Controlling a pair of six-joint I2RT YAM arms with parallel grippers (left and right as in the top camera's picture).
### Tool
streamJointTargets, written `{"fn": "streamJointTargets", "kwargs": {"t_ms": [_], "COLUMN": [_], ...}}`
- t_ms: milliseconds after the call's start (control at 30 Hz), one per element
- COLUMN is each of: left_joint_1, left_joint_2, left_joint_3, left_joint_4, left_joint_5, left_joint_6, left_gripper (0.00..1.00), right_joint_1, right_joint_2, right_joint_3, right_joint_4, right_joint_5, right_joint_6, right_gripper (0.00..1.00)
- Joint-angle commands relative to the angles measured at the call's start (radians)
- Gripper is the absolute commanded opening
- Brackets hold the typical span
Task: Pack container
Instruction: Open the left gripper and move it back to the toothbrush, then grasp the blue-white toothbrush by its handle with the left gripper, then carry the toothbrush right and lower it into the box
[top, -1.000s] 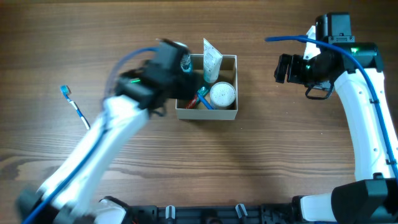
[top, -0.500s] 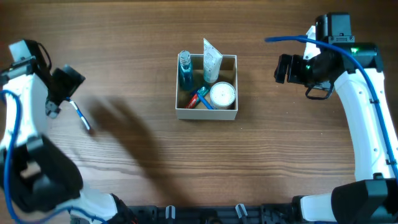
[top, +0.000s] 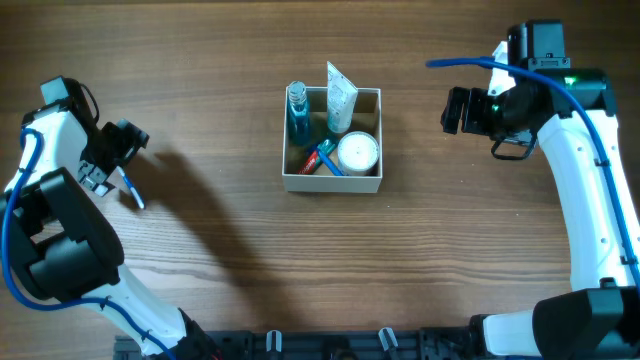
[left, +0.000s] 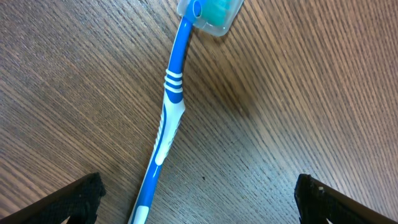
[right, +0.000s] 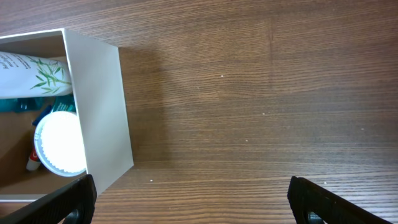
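On the wooden table (top: 230, 60), the white-walled container (top: 331, 183) is set at the middle, squared to the edges. Well to its right, the right gripper (right: 189, 196) is held with fingers spread. The left gripper (left: 196, 193) is likewise spread wide. No lettering can be read on the leaf-printed tube (top: 341, 98). A blue toothbrush (left: 166, 118) is laid diagonally.

You've got the container (right: 99, 106) at the frame's left edge, holding a round white jar (right: 59, 143) and a leaf-printed tube (right: 31, 74).
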Motion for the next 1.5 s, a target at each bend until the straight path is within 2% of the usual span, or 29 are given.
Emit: {"fn": "streamJointTargets", "kwargs": {"t_ms": [0, 300, 367, 400, 467, 567, 600, 800, 1100, 1300, 1467], "left_joint_1": [0.006, 0.006, 0.006, 0.006, 0.006, 0.006, 0.006, 0.005, -0.021, -0.157, -0.372], "left_joint_2": [0.041, 0.082, 0.082, 0.082, 0.082, 0.082, 0.082, 0.082, 0.045, -0.156, -0.368], "left_joint_3": [-0.005, -0.005, -0.005, -0.005, -0.005, -0.005, -0.005, -0.005, 0.018, 0.027, 0.027], "left_joint_4": [0.005, 0.002, -0.007, -0.014, -0.019, -0.026, -0.026, -0.034, -0.096, -0.137, -0.141], "left_joint_5": [-0.011, -0.033, -0.032, -0.032, -0.032, -0.033, -0.036, -0.036, -0.035, -0.017, -0.021], "left_joint_6": [0.002, 0.002, 0.008, 0.011, 0.011, 0.011, 0.010, 0.010, 0.010, 0.018, 0.048], "left_gripper": [1.00, 0.99, 0.76, 0.60, 0.49, 0.18, 0.12, 0.04, 0.04, 0.04, 0.04], "right_joint_1": [0.000, 0.000, 0.000, 0.000, 0.000, 0.000, 0.000, 0.000, 0.000, 0.000, 0.000], "right_joint_2": [0.009, 0.009, 0.009, 0.009, 0.009, 0.009, 0.009, 0.009, 0.009, 0.009, 0.009], "right_joint_3": [-0.003, -0.003, -0.003, -0.003, -0.003, -0.003, -0.003, -0.003, -0.003, -0.003, -0.003], "right_joint_4": [0.000, 0.000, -0.001, -0.001, -0.001, 0.000, -0.001, -0.001, -0.001, 0.000, 0.000], "right_joint_5": [-0.008, -0.008, -0.008, -0.008, -0.008, -0.008, -0.008, -0.008, -0.008, -0.008, -0.008], "right_joint_6": [-0.017, -0.018, -0.018, -0.018, -0.019, -0.019, -0.019, -0.019, -0.019, -0.019, -0.019], "right_gripper": [1.00, 1.00, 1.00, 1.00, 1.00, 1.00, 1.00, 1.00, 1.00, 1.00, 1.00]}}
